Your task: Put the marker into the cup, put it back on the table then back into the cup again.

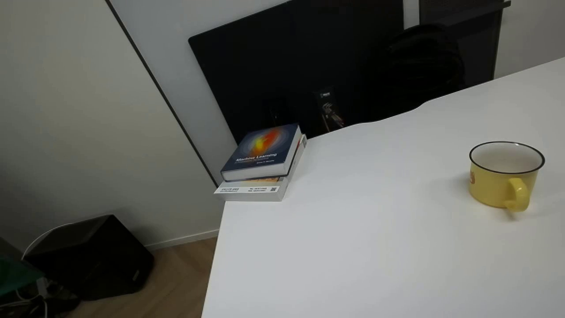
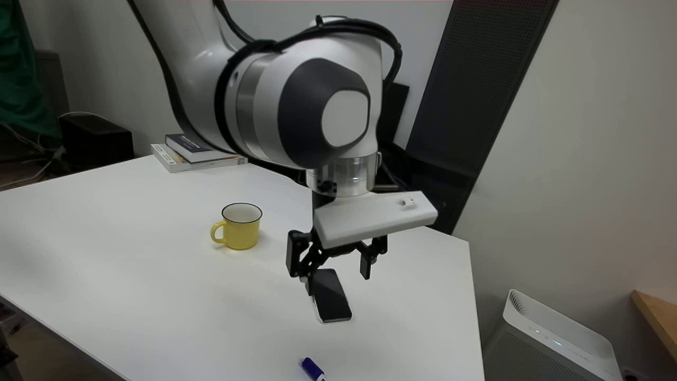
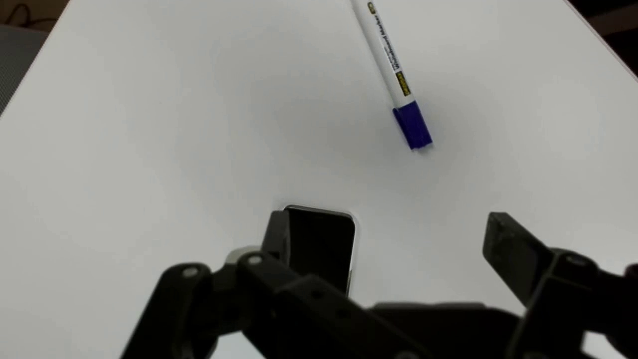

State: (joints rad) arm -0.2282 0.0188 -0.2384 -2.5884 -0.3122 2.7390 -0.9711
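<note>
A white marker with a blue-purple cap [image 3: 394,65] lies on the white table, ahead of the jaws in the wrist view; its far end is cut off by the top edge. In an exterior view only its cap end [image 2: 313,369] shows at the bottom edge. The yellow cup [image 1: 503,185] with a dark rim stands upright on the table and also shows in the other exterior picture [image 2: 240,233]; nothing sticks out of it. It is out of the wrist view. My gripper [image 2: 338,280] is open and empty above the table, jaws [image 3: 388,224] wide apart, right of the cup.
A black phone [image 2: 332,296] lies flat on the table, below and beside one finger; it also shows in the wrist view [image 3: 321,244]. Stacked books [image 1: 265,154] lie at a table corner. A white appliance [image 2: 555,338] stands beyond the table edge. A dark panel [image 1: 309,62] stands behind.
</note>
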